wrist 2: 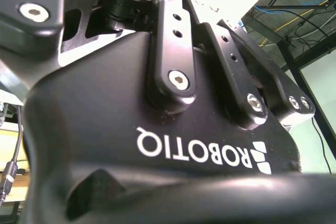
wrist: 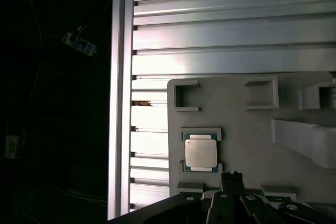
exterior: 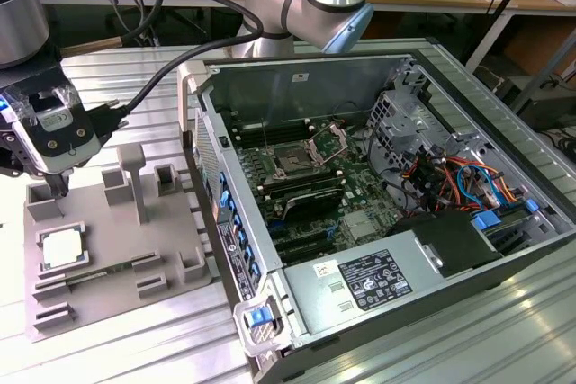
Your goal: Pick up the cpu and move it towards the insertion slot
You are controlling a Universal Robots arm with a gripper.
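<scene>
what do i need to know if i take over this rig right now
The pincer hovers over the grey fixture, close to the cpu, and holds nothing.
The cpu lies flat in its recess in the fixture; the first wrist view shows it there too.
The insertion slot is on the board inside the open computer case, with its bracket swung up.
Done: pincer is at the fixture.
Left: the grasp and the carry to the slot.

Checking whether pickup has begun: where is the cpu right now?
The cpu lies in a recess on the grey fixture, at the exterior view's left, outside the computer case, with the gripper close by.
</scene>
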